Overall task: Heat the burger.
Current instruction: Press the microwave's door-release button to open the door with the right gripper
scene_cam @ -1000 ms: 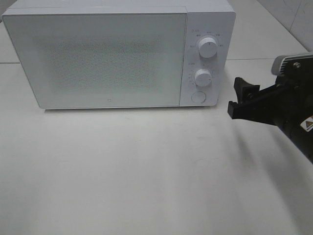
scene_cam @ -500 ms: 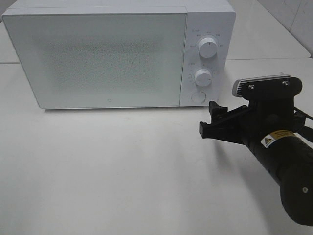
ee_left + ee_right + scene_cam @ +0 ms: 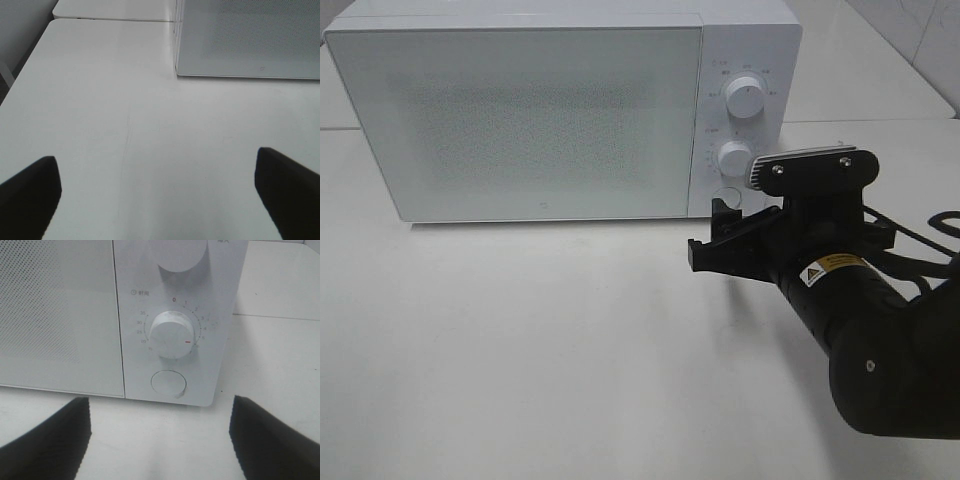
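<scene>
While the burger is seen in no view, the left gripper is held wide open and empty. A shut microwave is set at the table's far edge. The right gripper, open and empty, appears aimed at its round button, probably best pressed squarely; dial markings are legible only from the right wrist.

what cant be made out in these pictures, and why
The burger: in no view; the dotted door of the white box-shaped microwave is shut and opaque.
The upper round white dial: cut by the right wrist picture's edge; its labels are too small in exterior high.
The left gripper: outside exterior high; only two dark fingertips show in left wrist.
The round white button: partly behind the open right gripper in exterior high.
</scene>
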